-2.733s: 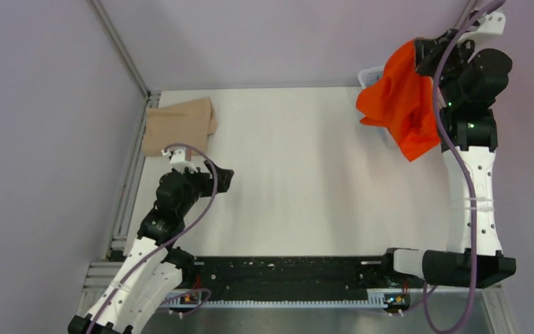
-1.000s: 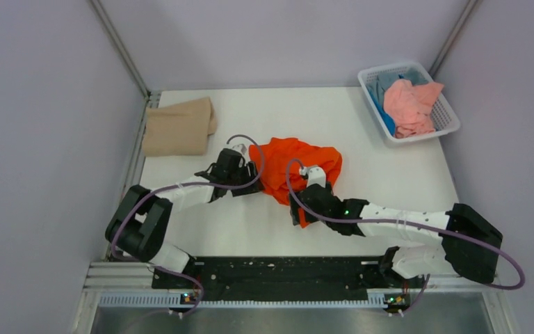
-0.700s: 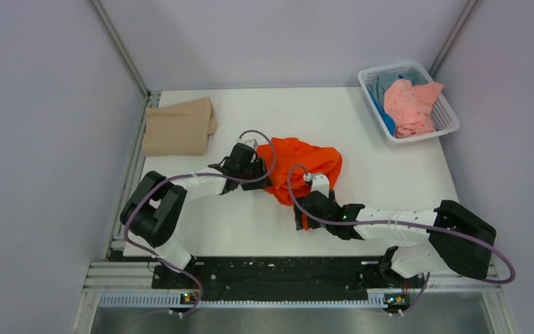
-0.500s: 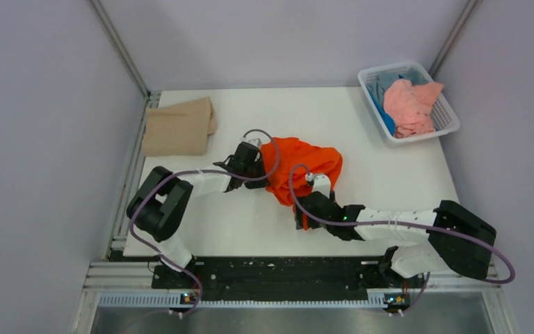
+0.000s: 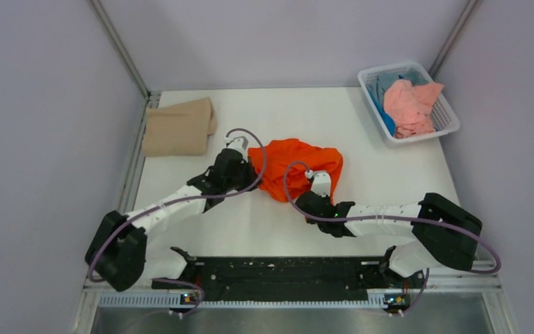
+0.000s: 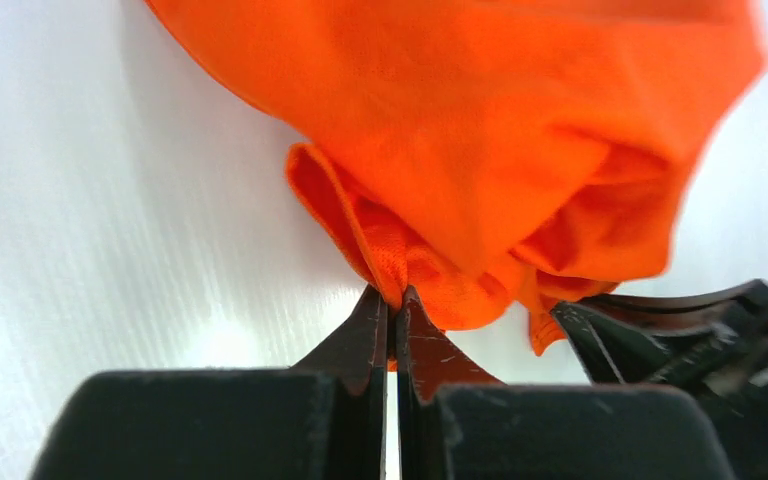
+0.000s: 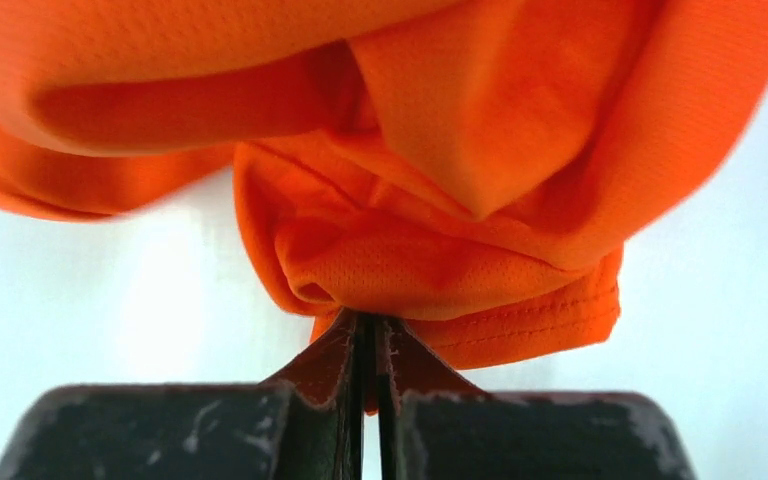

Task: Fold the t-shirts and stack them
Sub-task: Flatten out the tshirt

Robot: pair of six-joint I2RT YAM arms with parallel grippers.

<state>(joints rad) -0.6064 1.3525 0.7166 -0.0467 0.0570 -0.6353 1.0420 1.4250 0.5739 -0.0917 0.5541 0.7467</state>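
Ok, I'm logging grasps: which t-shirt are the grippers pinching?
The bright orange cloth t-shirt mid-table: left gripper and right gripper clamp its edges. The folded tan t-shirt and salmon-pink t-shirt lie untouched.

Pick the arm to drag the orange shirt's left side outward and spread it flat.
Left, probably. The left gripper is shut on a left-side fold of the orange t-shirt, with table beyond it to pull across. The right gripper pinches the near hem, so it suits anchoring.
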